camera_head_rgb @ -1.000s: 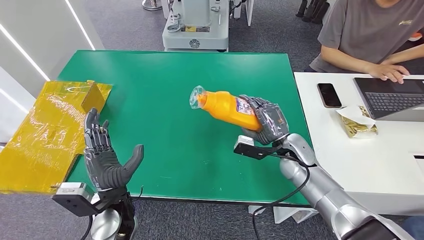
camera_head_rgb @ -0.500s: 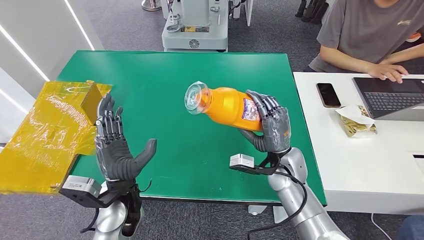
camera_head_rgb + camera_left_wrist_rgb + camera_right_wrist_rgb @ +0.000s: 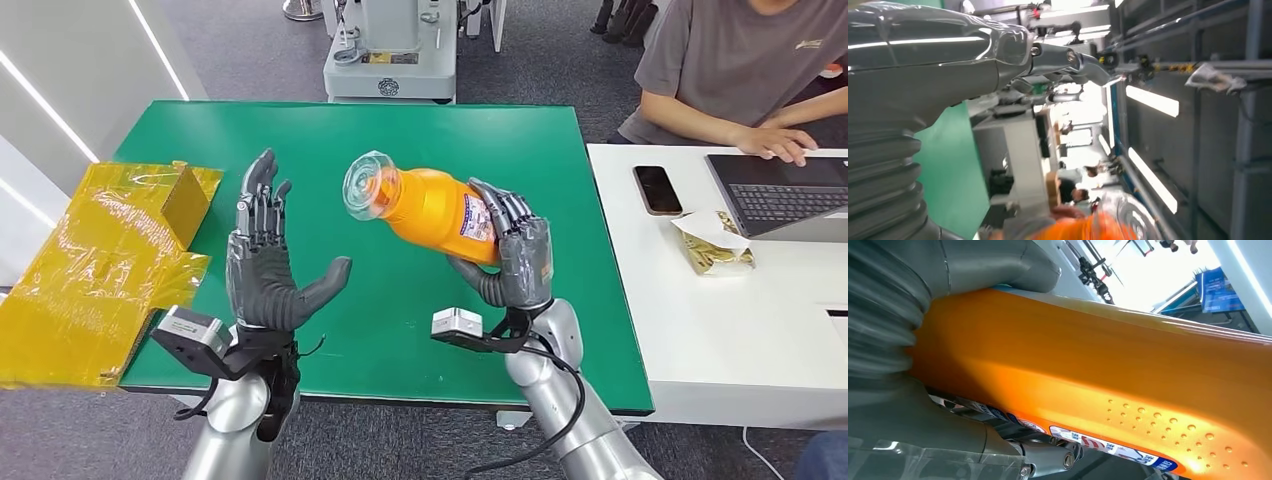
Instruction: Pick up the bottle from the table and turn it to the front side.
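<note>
Left hand [image 3: 268, 268] has swung up and in toward the bottle [image 3: 425, 204], fingers spread, holding nothing. Right hand [image 3: 515, 258] clamps the bottle's base, lifted over the green table's [image 3: 300, 140] middle, cap pointing left.

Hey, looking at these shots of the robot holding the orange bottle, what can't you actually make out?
- Orange bottle: label text too small in the head view, cut off in the right wrist view.
- Its base: hidden by the right hand.
- Left hand: fingers blurred against glare in the left wrist view.
</note>
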Controlling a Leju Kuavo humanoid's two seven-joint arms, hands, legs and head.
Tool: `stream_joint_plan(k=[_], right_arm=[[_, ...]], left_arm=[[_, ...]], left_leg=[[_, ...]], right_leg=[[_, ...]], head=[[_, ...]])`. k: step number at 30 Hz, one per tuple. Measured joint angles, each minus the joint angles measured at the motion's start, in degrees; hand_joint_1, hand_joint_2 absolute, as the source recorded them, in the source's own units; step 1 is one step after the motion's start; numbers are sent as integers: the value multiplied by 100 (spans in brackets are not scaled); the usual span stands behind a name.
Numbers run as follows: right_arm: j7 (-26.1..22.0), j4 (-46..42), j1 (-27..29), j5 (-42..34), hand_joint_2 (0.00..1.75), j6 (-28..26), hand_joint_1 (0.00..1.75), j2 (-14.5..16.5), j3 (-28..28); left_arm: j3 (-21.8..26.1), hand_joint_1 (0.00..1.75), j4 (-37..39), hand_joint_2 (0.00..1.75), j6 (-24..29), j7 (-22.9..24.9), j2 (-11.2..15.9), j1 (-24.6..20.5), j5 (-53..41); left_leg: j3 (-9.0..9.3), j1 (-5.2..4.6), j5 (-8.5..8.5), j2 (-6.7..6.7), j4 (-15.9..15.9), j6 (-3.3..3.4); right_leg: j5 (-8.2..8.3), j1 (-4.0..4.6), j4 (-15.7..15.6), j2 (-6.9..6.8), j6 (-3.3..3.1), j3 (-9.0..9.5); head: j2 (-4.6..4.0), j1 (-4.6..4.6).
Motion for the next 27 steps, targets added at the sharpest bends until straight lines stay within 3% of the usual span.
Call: stream_joint_plan(k=[8,16,27], right_arm=[[63,423,-19,-54,175,0,175,160,138],[355,920,-255,-320,175,13,175,161,753],[552,972,-322,-378,175,0,175,160,1042]], left_arm=[[-178,0,86,175,-165,239,77,-186,30],[-289,0,123,175,-491,466,149,-307,16],[-340,0,207,175,-659,721,185,-397,-140]], left_leg=[[0,0,0,0,0,0],[0,0,0,0,0,0],[-1,0,0,-1,0,0]], right_leg=[[0,0,1,0,0,0],[0,0,1,0,0,0],[0,0,0,0,0,0]], head=[[0,0],[0,0],[0,0]])
